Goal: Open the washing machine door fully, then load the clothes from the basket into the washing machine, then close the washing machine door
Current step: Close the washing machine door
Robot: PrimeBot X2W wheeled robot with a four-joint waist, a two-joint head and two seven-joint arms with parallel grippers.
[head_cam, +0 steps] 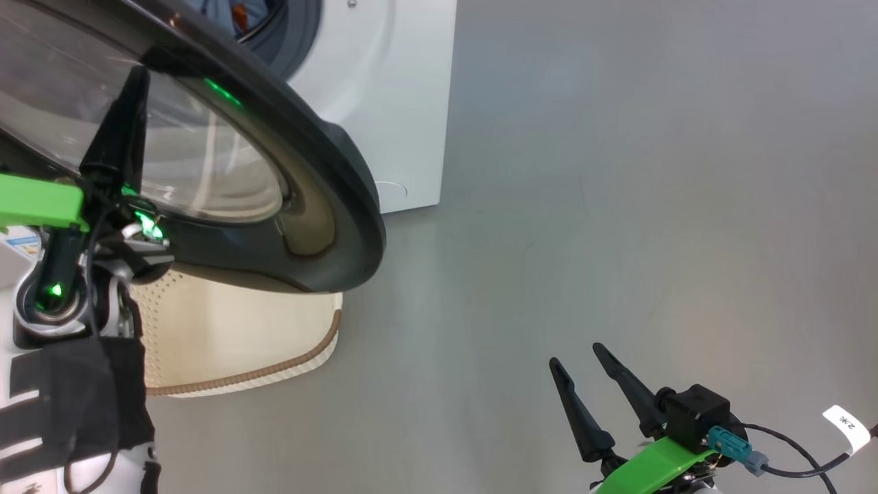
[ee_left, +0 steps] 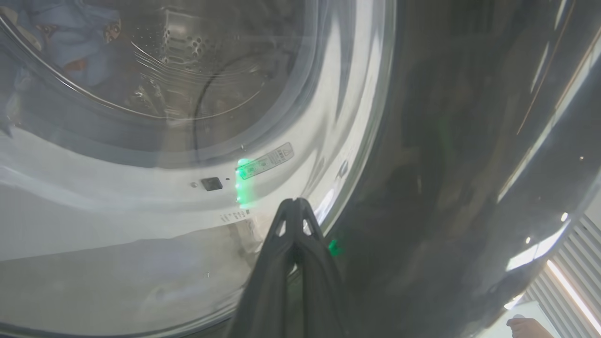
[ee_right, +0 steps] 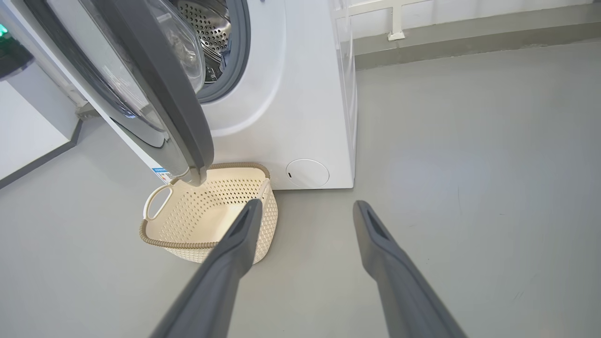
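Left wrist view: clothes [ee_left: 77,33] in drum [ee_left: 211,61]

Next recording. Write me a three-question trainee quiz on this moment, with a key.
1. True or false: the washing machine door is latched shut.
2. Pick one: the right claw is A) open over the floor, B) shut on a garment, C) shut on the door rim.
3. Fill in: the blue clothes lie in the steel ____, not in the basket.

Key: 1 false, it stands ajar. 2 A. 3 drum.
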